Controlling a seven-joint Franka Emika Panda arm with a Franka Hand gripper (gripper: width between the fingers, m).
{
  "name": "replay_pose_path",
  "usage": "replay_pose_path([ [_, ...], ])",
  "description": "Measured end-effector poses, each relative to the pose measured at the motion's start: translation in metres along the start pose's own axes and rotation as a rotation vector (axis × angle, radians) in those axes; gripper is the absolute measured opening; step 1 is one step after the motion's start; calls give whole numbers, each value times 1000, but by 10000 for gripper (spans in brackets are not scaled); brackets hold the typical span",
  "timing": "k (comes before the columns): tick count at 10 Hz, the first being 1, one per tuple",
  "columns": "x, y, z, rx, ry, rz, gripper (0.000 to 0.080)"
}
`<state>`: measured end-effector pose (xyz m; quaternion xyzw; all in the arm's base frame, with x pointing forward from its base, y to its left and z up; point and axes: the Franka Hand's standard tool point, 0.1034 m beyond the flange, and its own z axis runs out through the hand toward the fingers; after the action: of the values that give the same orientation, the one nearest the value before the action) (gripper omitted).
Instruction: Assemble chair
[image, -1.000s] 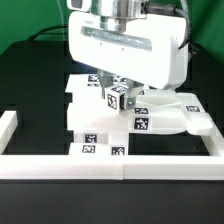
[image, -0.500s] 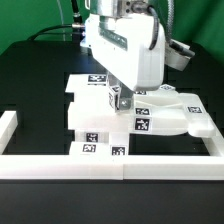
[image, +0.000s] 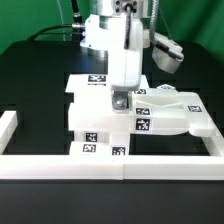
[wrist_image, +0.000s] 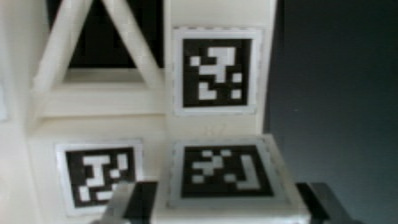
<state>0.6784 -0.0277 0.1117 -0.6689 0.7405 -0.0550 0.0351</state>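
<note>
Chair: the white chair (image: 150, 112), in chunky tagged pieces, lies against the front border rail (image: 110, 165) on the black tabletop (image: 35, 85).
Main body: a broad flat piece reaches from the rail back under the arm, with a rounded part toward the exterior view's right.
Gripper: the gripper (image: 119, 101) points straight down over the chair's middle, its jaws about a third open, gripping a small tagged chair piece (wrist_image: 221, 170).
Wrist view: dark fingers (wrist_image: 135, 205) flank that tagged block on both sides; behind it stand further tagged white chair surfaces.
Side rail: a second rail (image: 8, 125) meets the front rail at the exterior view's left.
</note>
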Motion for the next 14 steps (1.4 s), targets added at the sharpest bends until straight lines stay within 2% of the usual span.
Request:
replay_pose_path([
  [7, -4, 1, 1, -3, -15, 409, 271],
  [11, -8, 1, 1, -5, -38, 447, 271],
  [12, -8, 1, 1, -6, -37, 438, 374],
  [13, -8, 1, 2, -5, -37, 392, 525],
  [14, -5, 1, 1, -7, -37, 326, 525],
])
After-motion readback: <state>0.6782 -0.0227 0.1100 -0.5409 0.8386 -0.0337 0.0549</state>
